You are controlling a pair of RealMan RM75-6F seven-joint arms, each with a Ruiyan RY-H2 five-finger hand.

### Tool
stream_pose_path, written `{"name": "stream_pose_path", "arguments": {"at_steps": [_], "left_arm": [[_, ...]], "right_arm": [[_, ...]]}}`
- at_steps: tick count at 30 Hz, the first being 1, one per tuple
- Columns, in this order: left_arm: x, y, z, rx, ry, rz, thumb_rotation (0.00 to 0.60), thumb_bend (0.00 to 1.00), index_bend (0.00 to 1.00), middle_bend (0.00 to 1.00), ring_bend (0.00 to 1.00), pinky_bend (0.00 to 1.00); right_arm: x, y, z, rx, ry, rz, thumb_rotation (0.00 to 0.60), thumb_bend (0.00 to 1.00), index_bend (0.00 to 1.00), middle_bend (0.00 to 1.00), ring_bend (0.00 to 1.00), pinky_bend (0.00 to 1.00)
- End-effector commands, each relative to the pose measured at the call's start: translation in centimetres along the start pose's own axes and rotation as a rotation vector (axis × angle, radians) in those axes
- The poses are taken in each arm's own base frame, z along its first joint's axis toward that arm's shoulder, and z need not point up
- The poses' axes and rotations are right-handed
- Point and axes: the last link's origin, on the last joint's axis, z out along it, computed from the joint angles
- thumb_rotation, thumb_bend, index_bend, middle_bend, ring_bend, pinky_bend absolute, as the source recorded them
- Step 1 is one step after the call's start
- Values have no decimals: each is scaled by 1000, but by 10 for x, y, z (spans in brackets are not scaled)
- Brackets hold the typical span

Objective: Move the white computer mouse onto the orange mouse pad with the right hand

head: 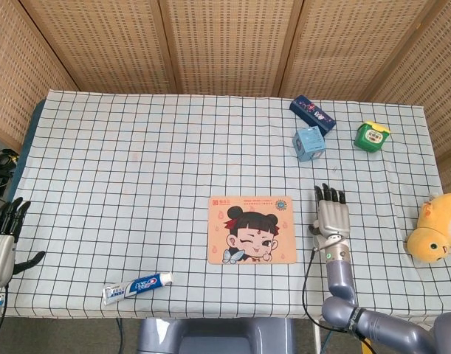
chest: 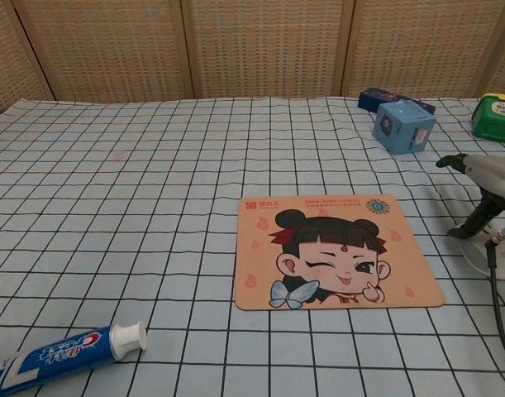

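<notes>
The orange mouse pad (head: pixel 251 229) (chest: pixel 335 251) with a cartoon girl lies flat near the table's front middle. Just right of it my right hand (head: pixel 331 220) (chest: pixel 483 178) hovers low, fingers stretched forward. It covers the white mouse (chest: pixel 465 248), of which only a pale curved edge shows under the thumb in the chest view. The head view hides the mouse beneath the hand. The thumb reaches down to the mouse's left side; no closed grip shows. My left hand (head: pixel 2 240) hangs off the table's left front corner, fingers spread and empty.
A toothpaste tube (head: pixel 136 285) (chest: pixel 58 354) lies front left. At the back right stand a light blue box (head: pixel 309 143) (chest: pixel 403 126), a dark blue box (head: pixel 313 114) and a green jar (head: pixel 372 136) (chest: pixel 495 117). A yellow plush toy (head: pixel 435 228) sits at the right edge.
</notes>
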Motion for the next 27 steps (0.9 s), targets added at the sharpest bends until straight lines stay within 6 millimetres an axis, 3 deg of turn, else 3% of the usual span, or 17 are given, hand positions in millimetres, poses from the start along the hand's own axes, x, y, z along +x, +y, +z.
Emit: {"name": "stream_pose_path", "arguments": {"at_steps": [1,27], "left_arm": [[0,0,0,0,1,-1,600,0,0,0,0,0],[4,1,-1,-6,0,-28,600,0,0,0,0,0]], "right_arm": [[1,2,1,-6,1,-1,600,387,0,0,0,0],[4,30,12,-118,-1,-39,600,402,0,0,0,0]]}}
